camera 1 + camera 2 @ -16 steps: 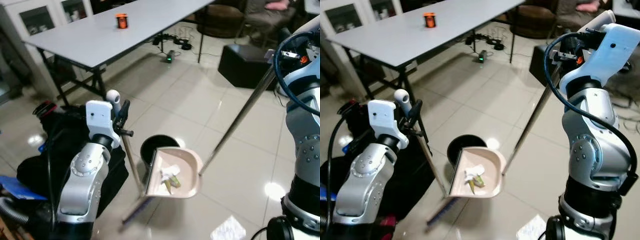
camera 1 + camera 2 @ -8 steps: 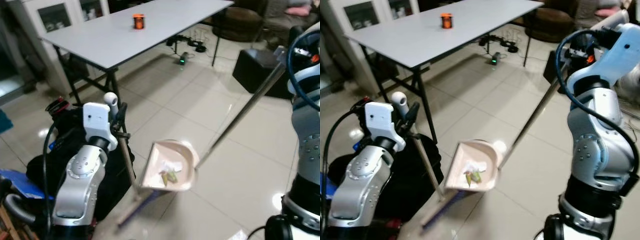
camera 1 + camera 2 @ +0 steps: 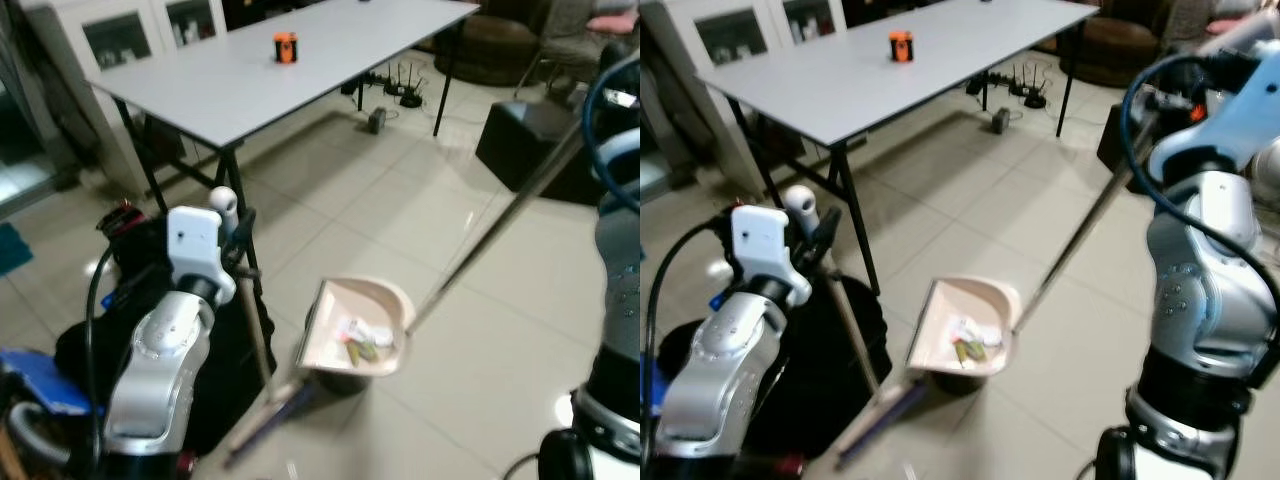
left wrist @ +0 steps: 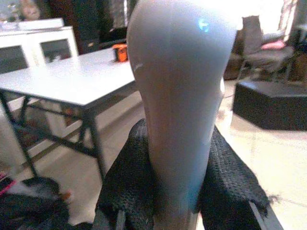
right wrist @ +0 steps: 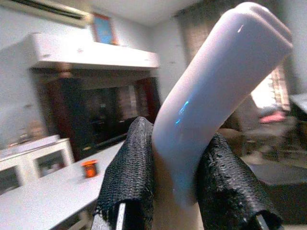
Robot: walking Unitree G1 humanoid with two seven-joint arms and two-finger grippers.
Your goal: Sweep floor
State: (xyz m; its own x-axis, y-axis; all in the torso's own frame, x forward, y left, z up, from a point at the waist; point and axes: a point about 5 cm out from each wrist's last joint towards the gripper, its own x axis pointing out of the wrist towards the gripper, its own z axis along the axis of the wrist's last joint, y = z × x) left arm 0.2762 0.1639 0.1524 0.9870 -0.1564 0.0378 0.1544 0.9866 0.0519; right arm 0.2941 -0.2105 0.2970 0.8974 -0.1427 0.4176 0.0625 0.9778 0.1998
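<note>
The pink dustpan, carrying scraps of white and greenish litter, hangs tilted above a black bin on the tiled floor. Its long metal handle rises to the right gripper, whose fingers clamp the white grip. The left gripper is closed around the broom handle, the broom's head resting on the floor. Behind stands a grey table bearing an orange can.

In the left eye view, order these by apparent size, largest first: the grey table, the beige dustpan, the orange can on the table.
1. Long grey table.
2. Beige plastic dustpan, though it is nearer the camera.
3. Small orange can, far away on the table, so its real size is unsure.
</note>
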